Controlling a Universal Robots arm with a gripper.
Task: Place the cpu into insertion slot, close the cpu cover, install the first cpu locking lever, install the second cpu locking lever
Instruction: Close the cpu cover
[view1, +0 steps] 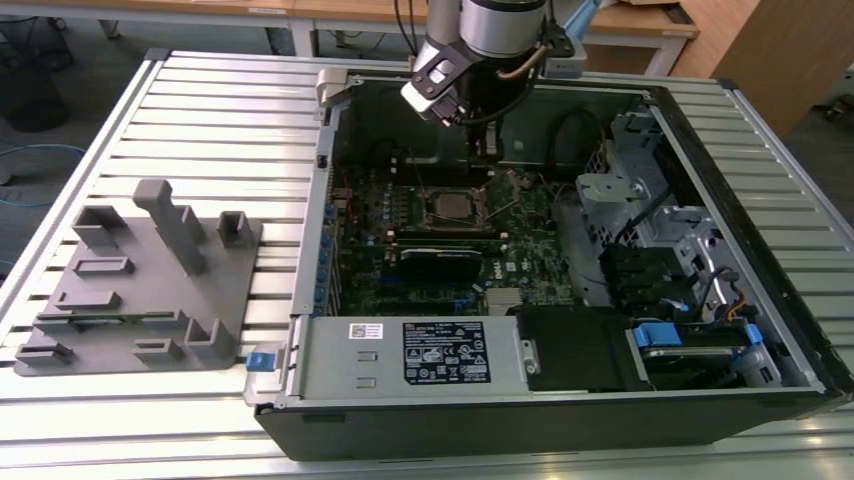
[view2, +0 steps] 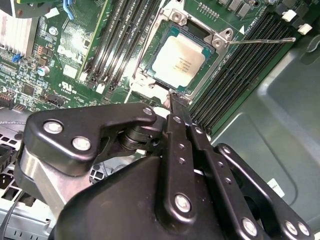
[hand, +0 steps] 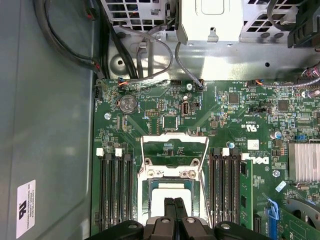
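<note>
The cpu (view2: 181, 61) lies flat in the insertion slot (view2: 148, 59), its pale metal top facing up; it is also partly visible behind the fingers in the first wrist view (hand: 159, 207). The cpu cover (hand: 175, 139) looks swung open past the socket's hinge edge, with green board visible through its cut-out. My gripper (view2: 172, 96) is shut with nothing between its fingers, and its tips hang just over that hinge edge. In the exterior view the gripper (view1: 483, 155) reaches into the case at the socket's far side. A thin wire locking lever (view2: 260, 41) sticks out from one socket corner.
Memory slots (hand: 116, 185) flank the socket on both sides. A black graphics card (view1: 441, 262) sits nearer the exterior view's front, with the power supply (view1: 400, 358) below it. Cables (hand: 70, 45) and a drive cage (view1: 627, 200) line the case. A grey fixture (view1: 140, 275) stands outside.
</note>
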